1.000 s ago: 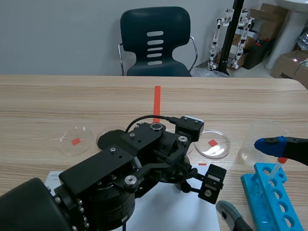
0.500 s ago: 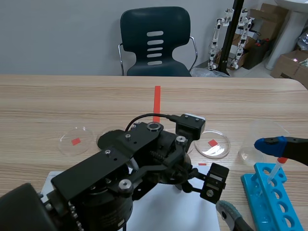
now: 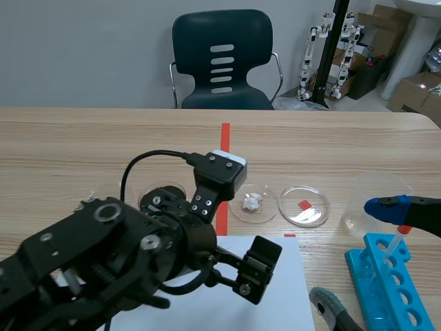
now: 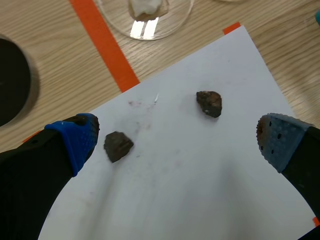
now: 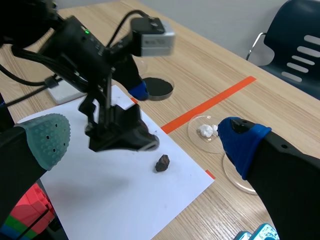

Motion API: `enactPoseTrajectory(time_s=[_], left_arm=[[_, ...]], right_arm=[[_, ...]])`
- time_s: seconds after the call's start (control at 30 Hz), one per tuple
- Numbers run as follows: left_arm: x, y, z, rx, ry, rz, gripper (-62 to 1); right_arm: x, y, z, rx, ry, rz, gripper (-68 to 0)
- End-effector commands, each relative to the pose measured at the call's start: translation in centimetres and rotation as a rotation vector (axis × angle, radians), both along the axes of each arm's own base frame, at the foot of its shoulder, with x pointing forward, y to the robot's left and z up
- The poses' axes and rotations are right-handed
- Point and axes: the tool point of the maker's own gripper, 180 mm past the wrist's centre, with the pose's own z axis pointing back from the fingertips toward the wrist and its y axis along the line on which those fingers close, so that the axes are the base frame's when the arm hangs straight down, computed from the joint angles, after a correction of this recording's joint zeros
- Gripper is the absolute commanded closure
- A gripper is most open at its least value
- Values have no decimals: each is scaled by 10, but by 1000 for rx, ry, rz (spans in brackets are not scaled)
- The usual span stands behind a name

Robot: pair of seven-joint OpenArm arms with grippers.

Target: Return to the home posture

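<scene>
- Over the white sheet of paper (image 4: 200,200) near the front edge of the table (image 3: 83,138), the left gripper (image 4: 177,140) hangs with its fingers (image 4: 75,140) spread wide and nothing between them
- Two dark brown pieces lie on the paper under it, well apart from each other: the near lump (image 4: 118,146) sits just beside the blue-padded finger, and the far lump (image 4: 209,103) sits towards the other finger, touching neither
- Ahead of the paper, a clear petri dish (image 4: 177,20) holds a white crumb (image 4: 145,7)
- This dish sits just beside the orange tape line (image 4: 105,50), with a black disc (image 4: 12,85) on the line's other side
- At the table's right side, the right gripper (image 5: 145,140) is also wide open and grips nothing
- In the scene view its blue pad sits in front of a clear cup (image 3: 368,189), and its grey-green pad is low by the front edge
- A blue tube rack (image 3: 386,289) stands on the table beside the right gripper
- A second dish (image 3: 304,205) lies over a red tape mark, just beside the dish with the crumb
- Beyond the table's far edge stands a dark chair (image 3: 220,58)
</scene>
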Motion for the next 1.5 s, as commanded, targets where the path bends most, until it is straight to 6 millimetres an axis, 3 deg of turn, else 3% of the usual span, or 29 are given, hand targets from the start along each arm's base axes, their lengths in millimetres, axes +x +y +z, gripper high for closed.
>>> enactPoseTrajectory(time_s=[0.0, 0.43, 0.7, 0.83, 1.1, 1.47], left_arm=[[3, 9, 10, -22, -45, 17, -623], [-2, 119, 49, 20, -269, 34, -623], [-13, 160, 77, 56, -370, 39, -623], [-20, 166, 95, 48, -417, 34, -623], [-40, 157, 126, 1, -486, -27, -623], [-58, 142, 130, -71, -425, -99, -623]], right_arm=[[3, -1, 7, 13, -21, 1, -621], [3, -1, 7, 13, -21, 1, -621], [3, -1, 7, 13, -21, 1, -621], [3, -1, 7, 13, -21, 1, -621], [3, -1, 7, 13, -21, 1, -621], [3, -1, 7, 13, -21, 1, -621]])
